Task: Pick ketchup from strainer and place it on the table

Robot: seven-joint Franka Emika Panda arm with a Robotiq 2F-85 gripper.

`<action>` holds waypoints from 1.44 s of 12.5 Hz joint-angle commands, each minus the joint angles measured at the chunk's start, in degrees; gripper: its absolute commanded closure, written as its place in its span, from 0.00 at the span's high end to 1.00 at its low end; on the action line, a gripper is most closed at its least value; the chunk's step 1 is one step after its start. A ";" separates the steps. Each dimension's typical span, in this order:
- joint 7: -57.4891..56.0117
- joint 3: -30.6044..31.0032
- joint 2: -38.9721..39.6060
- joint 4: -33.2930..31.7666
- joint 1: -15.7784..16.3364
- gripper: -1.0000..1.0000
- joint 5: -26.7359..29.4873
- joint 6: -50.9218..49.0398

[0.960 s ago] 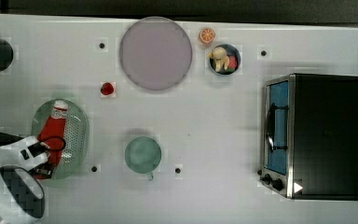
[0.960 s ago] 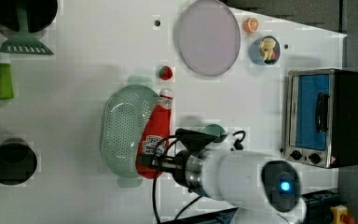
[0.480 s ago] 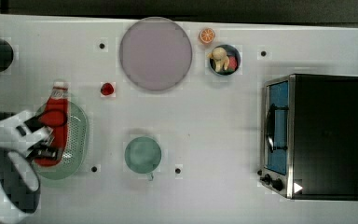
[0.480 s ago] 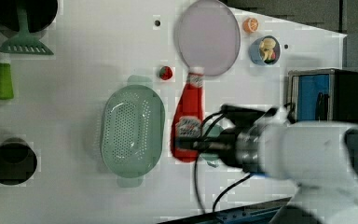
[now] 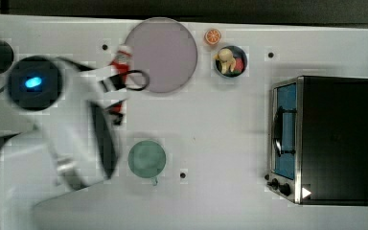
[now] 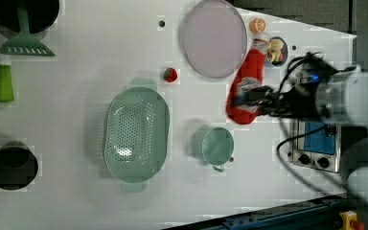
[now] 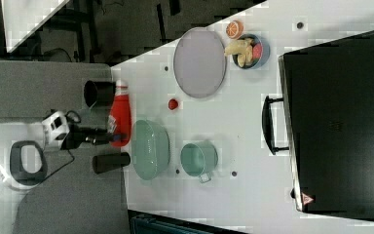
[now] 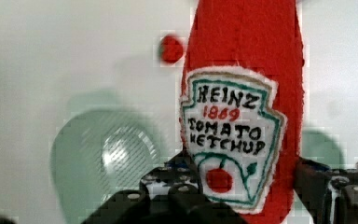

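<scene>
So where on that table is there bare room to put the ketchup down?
Bare table lies between the green cup and the toaster oven. It is crowded near the grey plate, the small red object and the food bowl.

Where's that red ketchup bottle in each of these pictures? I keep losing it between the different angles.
Top view: the ketchup is at upper left, beside the round grey-lilac plate, partly behind the arm.
Left view: the bottle is right of centre, just right of that plate.
Right view: it is left of the green strainer.
Wrist view: it rises up the middle, label facing the camera.
Shared landmark: the plate.
</scene>
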 commanded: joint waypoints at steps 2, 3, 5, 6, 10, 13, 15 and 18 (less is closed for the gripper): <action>-9.80 -7.16 -0.70 1.33 -2.95 0.61 -0.61 -0.18; -11.86 -9.37 -0.62 1.16 -3.29 0.61 -0.63 -0.21; -15.12 -13.40 -0.47 0.18 -3.70 0.61 -0.63 -0.21; -15.50 -15.11 -0.43 -0.76 -3.77 0.61 -0.63 -0.21; -15.51 -19.08 -0.18 -7.13 -3.88 0.61 -0.66 0.36; -15.50 -19.64 1.15 -12.79 -3.89 0.61 -1.09 6.74; -15.50 -19.95 2.52 -16.16 -3.91 0.61 -2.41 12.60; -15.50 -20.21 6.18 -18.80 -3.96 0.61 -2.86 18.94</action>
